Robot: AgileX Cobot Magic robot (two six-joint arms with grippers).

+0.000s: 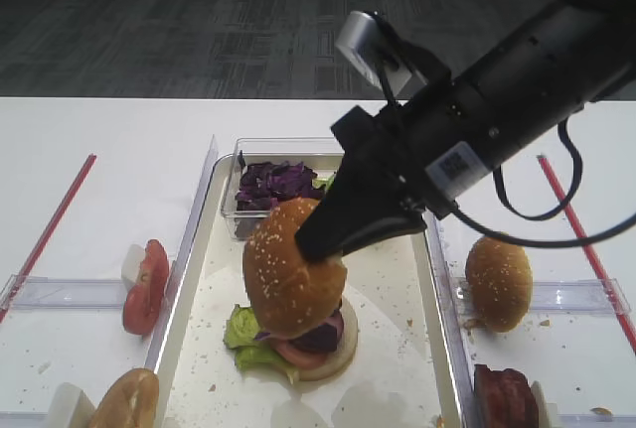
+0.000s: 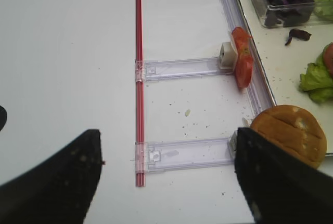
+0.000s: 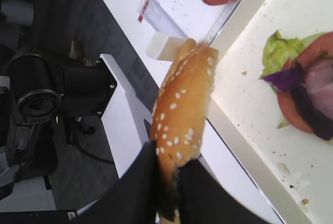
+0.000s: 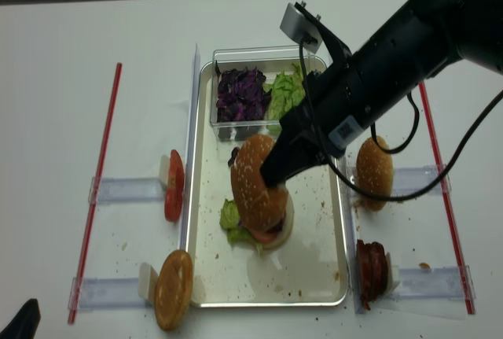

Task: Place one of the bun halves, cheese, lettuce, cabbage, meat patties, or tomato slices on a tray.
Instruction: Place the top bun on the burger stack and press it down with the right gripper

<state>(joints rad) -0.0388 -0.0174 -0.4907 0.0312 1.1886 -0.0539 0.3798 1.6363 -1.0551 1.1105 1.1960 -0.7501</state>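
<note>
My right gripper [image 1: 323, 241] is shut on a sesame-seeded bun half [image 1: 286, 267], pinching its rim, and holds it tilted on edge over the tray [image 1: 390, 354]. Under the bun lies a stack of lettuce [image 1: 241, 332], a tomato slice [image 1: 298, 354], purple cabbage and a pale bun bottom [image 1: 338, 349]. The right wrist view shows the bun half [image 3: 184, 104] edge-on between the black fingers [image 3: 140, 187], with the lettuce [image 3: 278, 52] off to its side. Whether the bun touches the stack I cannot tell. My left gripper [image 2: 166, 135] hangs open over bare table left of the tray.
A clear tub with cabbage [image 1: 273, 182] and lettuce stands at the tray's far end. Left of the tray a tomato slice [image 1: 146, 287] and a glossy bun [image 1: 124, 403] lean on clear stands. On the right are another sesame bun [image 1: 499, 282] and meat patties [image 1: 507, 398]. Red sticks [image 1: 50, 224] line both sides.
</note>
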